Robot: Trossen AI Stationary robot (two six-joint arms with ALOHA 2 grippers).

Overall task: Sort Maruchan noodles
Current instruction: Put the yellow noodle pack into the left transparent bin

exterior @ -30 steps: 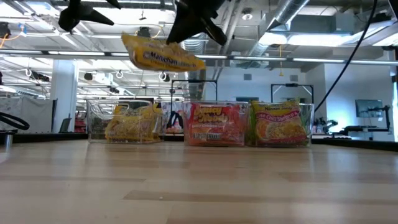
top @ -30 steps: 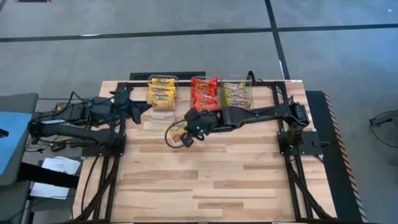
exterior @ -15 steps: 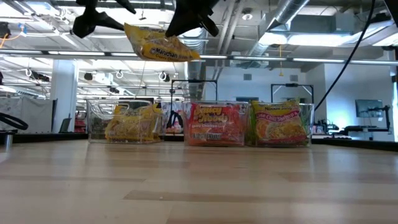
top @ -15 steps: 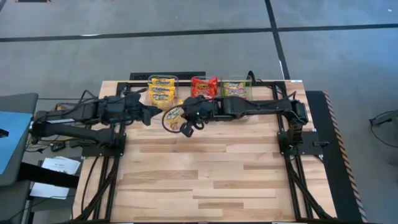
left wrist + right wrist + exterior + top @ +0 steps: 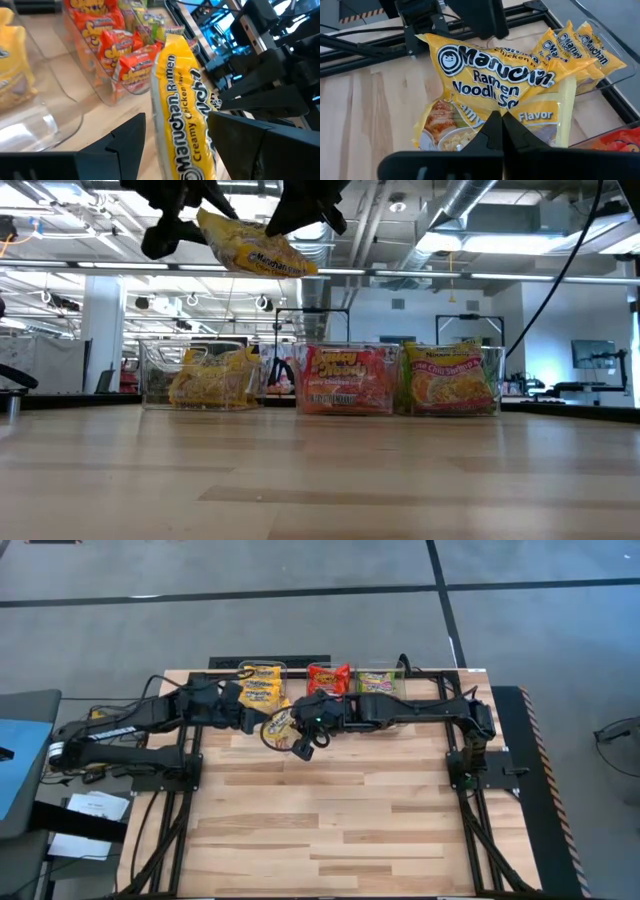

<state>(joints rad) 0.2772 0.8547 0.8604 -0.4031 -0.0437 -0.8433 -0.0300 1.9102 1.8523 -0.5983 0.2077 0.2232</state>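
Packet in the air: yellow Maruchan packet [image 5: 279,726] held above the tabletop [image 5: 340,830], just near of the yellow bin, between the two arms.
Right end effector [image 5: 501,131]: clenched on the packet's edge, carrying it clear of the wood.
Left end effector [image 5: 175,130]: fingers half open, one on each side of the same packet; contact cannot be told.
Yellow bin [image 5: 202,375]: far left of the row, yellow packets inside.
Red bin [image 5: 345,379]: middle, red packets inside.
Green bin [image 5: 452,377]: far right of the row, green-labelled packets inside.
Row of bins: along the tabletop's far edge, side by side.
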